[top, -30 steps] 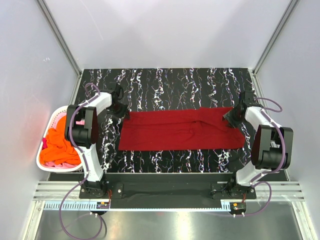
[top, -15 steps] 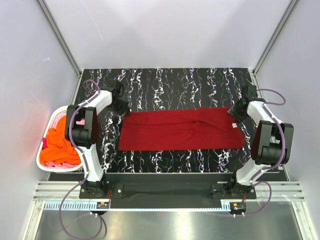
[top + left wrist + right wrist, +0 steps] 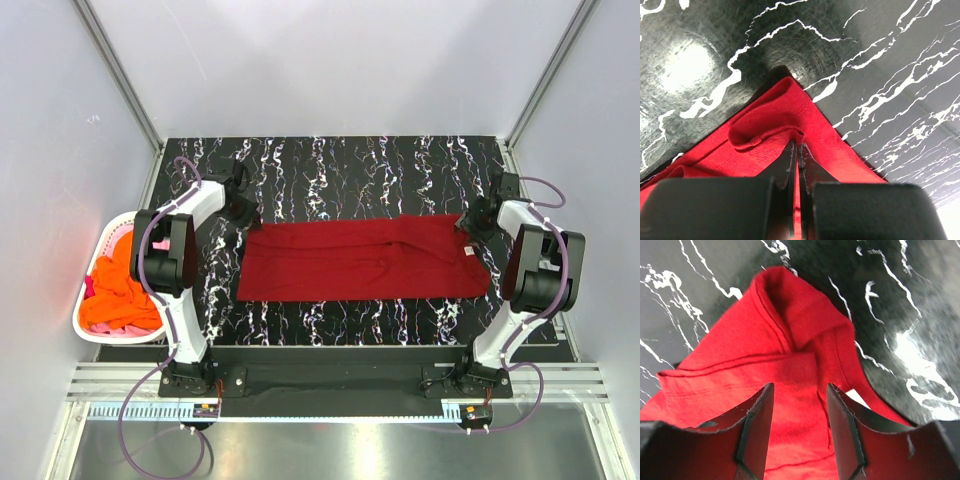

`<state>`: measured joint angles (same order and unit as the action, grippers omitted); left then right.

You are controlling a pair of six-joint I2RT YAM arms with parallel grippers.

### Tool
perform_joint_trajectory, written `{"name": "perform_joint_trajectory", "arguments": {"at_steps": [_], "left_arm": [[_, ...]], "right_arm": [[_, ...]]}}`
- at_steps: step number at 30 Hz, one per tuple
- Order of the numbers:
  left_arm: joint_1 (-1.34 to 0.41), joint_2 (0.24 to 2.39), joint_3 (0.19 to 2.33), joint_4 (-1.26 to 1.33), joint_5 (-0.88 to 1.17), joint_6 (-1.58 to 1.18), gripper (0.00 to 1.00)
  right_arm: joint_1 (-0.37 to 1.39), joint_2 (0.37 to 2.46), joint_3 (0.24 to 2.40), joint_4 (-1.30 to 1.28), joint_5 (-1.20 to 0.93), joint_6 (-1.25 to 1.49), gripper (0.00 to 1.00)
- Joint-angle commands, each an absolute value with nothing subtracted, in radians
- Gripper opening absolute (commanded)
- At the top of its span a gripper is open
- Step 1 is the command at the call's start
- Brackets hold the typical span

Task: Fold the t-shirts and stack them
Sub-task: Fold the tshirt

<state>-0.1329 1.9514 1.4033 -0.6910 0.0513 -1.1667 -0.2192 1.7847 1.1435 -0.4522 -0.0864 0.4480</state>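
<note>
Currently left end effector (image 3: 796, 148) pinches one corner of the dark red t-shirt (image 3: 360, 262); right end effector (image 3: 798, 390) gapes over another.

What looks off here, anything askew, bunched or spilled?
Nothing spilled. The red shirt lies as a flat strip, but its far right corner is humped below the open right end effector, and the left end effector is shut on a puckered far left corner.
</note>
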Motion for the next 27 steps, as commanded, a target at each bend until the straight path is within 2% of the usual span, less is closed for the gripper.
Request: {"name": "perform_joint_trajectory", "arguments": {"at_steps": [1,6,9,11,13,18,27], "left_arm": [[-0.135,1.905,1.431,-0.657,0.022,-1.144,0.0],[-0.135,1.902,1.428,-0.649,0.014,-1.137,0.0],[-0.137,1.899,1.427,-0.647,0.014,-1.137,0.0],[-0.137,1.893,1.427,-0.643,0.017,-1.134,0.0],[-0.135,1.893,1.427,-0.634,0.023,-1.124,0.0],[-0.135,1.887,1.446,-0.611,0.025,-1.094,0.0],[-0.135,1.871,1.488,-0.607,0.018,-1.055,0.0]], "right_arm": [[-0.224,1.818,1.16,-0.379,-0.138,0.423,0.54],[-0.224,1.836,1.154,-0.353,-0.127,0.419,0.52],[-0.225,1.836,1.152,-0.35,-0.115,0.416,0.47],[-0.225,1.827,1.15,-0.347,-0.106,0.413,0.33],[-0.225,1.818,1.152,-0.348,-0.089,0.413,0.27],[-0.224,1.79,1.155,-0.347,-0.08,0.414,0.02],[-0.225,1.736,1.222,-0.4,-0.078,0.416,0.0]]}}
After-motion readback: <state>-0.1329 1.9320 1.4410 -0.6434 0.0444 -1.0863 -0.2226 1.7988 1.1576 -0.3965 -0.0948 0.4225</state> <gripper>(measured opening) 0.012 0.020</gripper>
